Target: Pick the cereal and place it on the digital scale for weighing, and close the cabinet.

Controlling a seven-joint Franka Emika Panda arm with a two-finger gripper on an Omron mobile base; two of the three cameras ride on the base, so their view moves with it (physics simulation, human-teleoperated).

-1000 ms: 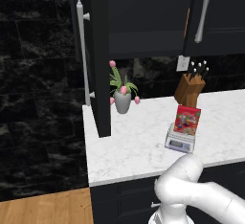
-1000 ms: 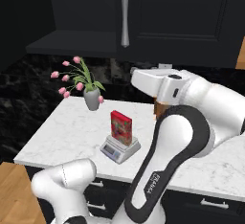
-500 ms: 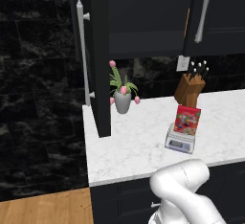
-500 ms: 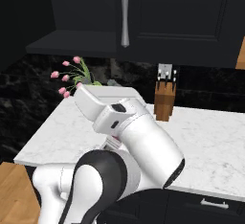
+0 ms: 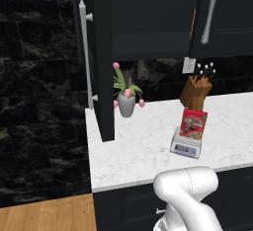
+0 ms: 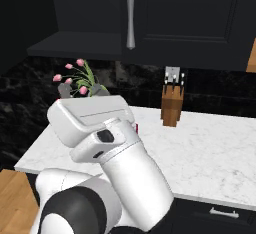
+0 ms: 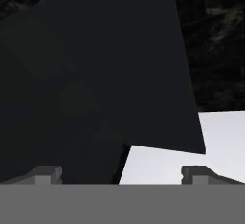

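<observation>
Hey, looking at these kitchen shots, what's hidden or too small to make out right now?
- Digital scale display: too small to read in the left base view.
- Cereal: in the right base view the arm covers all but a red sliver.
- Cabinet interior: the open door, seen edge-on in the left base view, leaves it in view, but dark.

Black marble wall (image 5: 39, 101), white counter (image 5: 143, 151), seemingly wooden floor (image 5: 44, 217).

Flat, even rendered light (no glare), dim dark surfaces, slightly soft detail.
</observation>
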